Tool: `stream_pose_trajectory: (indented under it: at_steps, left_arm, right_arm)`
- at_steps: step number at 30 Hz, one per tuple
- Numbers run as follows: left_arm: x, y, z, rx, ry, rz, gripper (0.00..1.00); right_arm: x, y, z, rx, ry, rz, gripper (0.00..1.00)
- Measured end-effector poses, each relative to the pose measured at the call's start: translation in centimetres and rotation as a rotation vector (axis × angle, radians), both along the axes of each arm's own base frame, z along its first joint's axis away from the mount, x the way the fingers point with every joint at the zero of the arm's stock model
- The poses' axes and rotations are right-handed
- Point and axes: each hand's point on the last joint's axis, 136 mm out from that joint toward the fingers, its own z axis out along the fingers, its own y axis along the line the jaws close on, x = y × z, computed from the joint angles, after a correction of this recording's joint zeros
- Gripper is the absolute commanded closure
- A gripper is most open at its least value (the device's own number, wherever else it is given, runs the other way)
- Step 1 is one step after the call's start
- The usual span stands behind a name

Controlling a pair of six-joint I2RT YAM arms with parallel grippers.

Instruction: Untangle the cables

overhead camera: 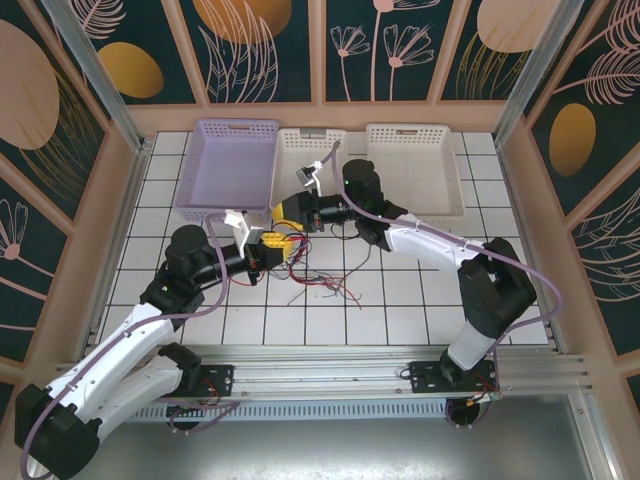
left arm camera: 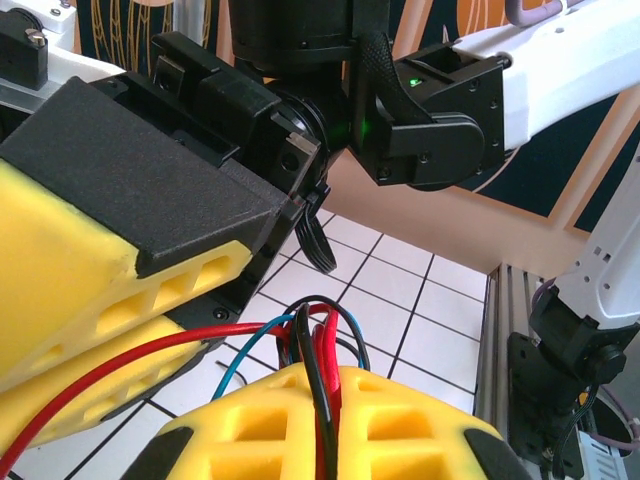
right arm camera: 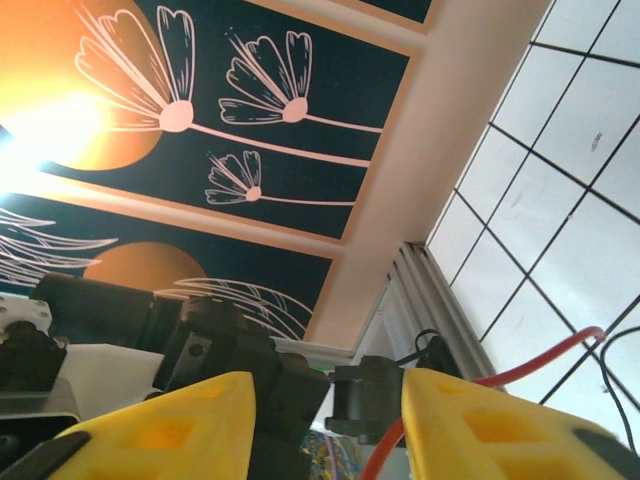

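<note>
The cables [overhead camera: 322,284] are thin red, black and blue-teal wires lying tangled on the white tiles at the table's middle, with strands rising to my left gripper [overhead camera: 272,243]. In the left wrist view, that gripper [left arm camera: 325,375] is shut on a bunch of red and black cables [left arm camera: 318,335], and a blue-teal loop hangs just beside them. My right gripper [overhead camera: 283,212] hovers just behind the left one, its yellow finger [left arm camera: 70,270] close above the bunch. In the right wrist view, its jaws [right arm camera: 330,400] stand apart, and a red cable [right arm camera: 545,358] runs up beside the right finger.
A lilac basket [overhead camera: 228,165] stands at the back left. Two white baskets [overhead camera: 300,150] [overhead camera: 415,165] stand to its right. Patterned walls enclose the table on three sides, and an aluminium rail [overhead camera: 330,365] runs along the near edge.
</note>
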Motion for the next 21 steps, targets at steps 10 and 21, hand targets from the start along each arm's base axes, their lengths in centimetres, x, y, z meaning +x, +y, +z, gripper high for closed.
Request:
stream_pose_trajectory:
  at_steps: [10,21]
  left_arm:
    - [-0.1,0.0,0.1,0.0,-0.008,0.0,1.0]
    - [-0.5,0.7,0.3,-0.002,-0.053,0.023,1.0]
  right_arm:
    - [0.3,-0.2,-0.2,-0.005,-0.013,-0.013,1.0]
    - [3.9,-5.4,-0.1,-0.037,-0.021,-0.215,1.0]
